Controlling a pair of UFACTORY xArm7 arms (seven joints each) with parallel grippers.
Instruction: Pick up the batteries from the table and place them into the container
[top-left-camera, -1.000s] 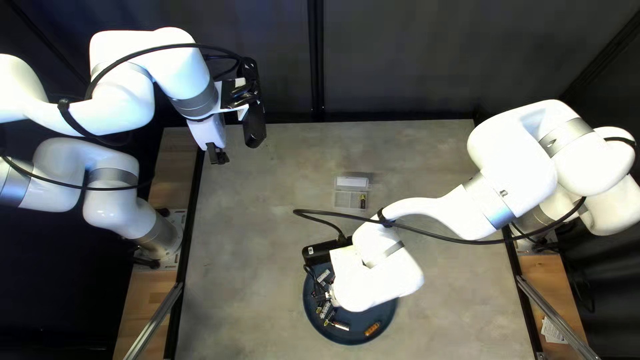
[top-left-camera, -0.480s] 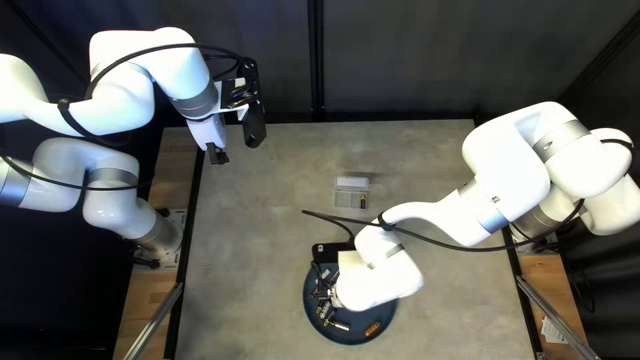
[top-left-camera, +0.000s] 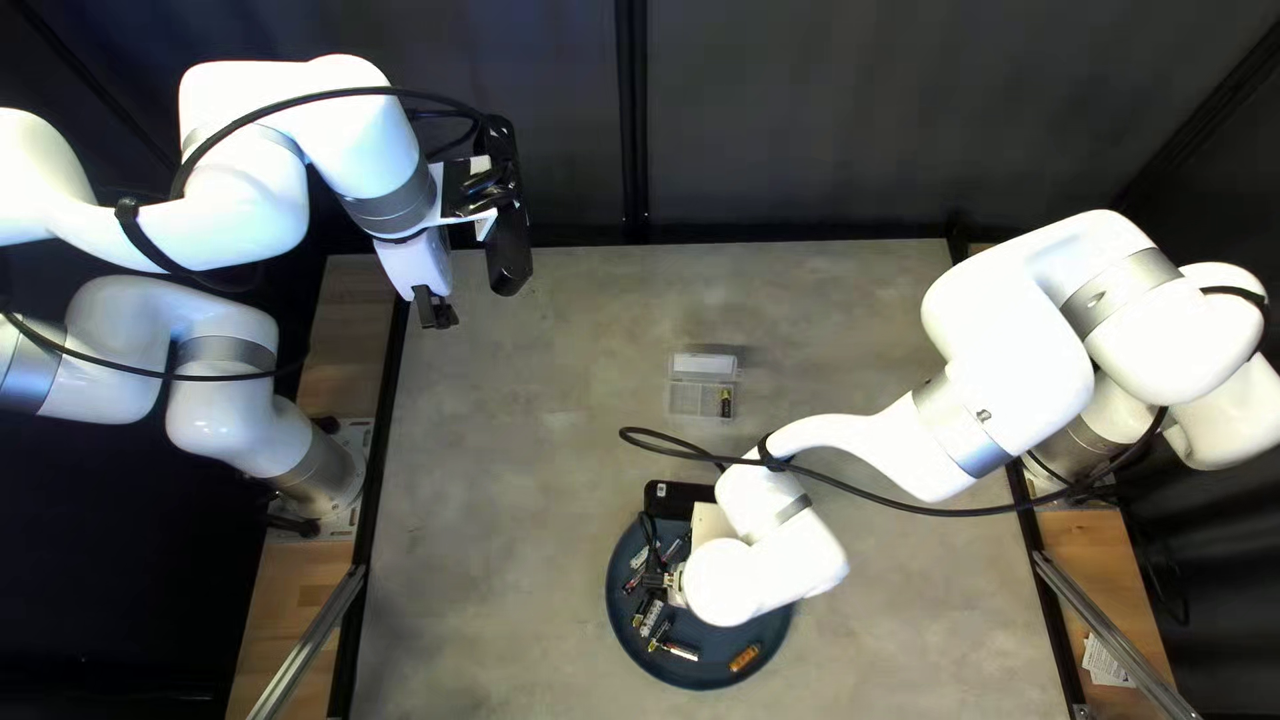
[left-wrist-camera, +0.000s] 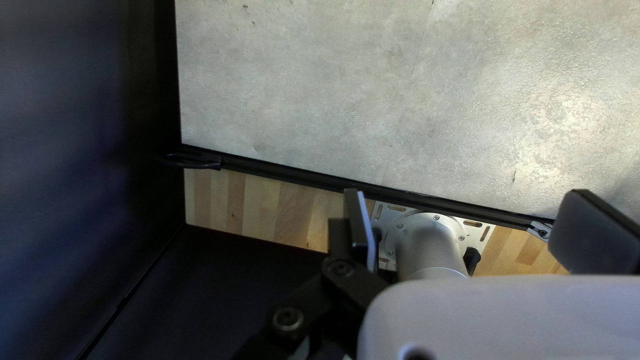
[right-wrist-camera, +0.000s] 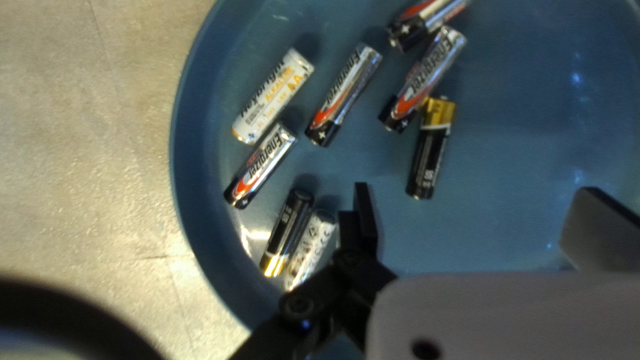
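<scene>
Loose batteries lay in a round blue tray, the right gripper was poised above, jaws wide apart, one battery occupied the open clear container beyond, the left gripper hung farther off, toward the table's left, jaws likewise wide

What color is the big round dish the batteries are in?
The dish is dark blue; the right wrist view shows it best.
</scene>
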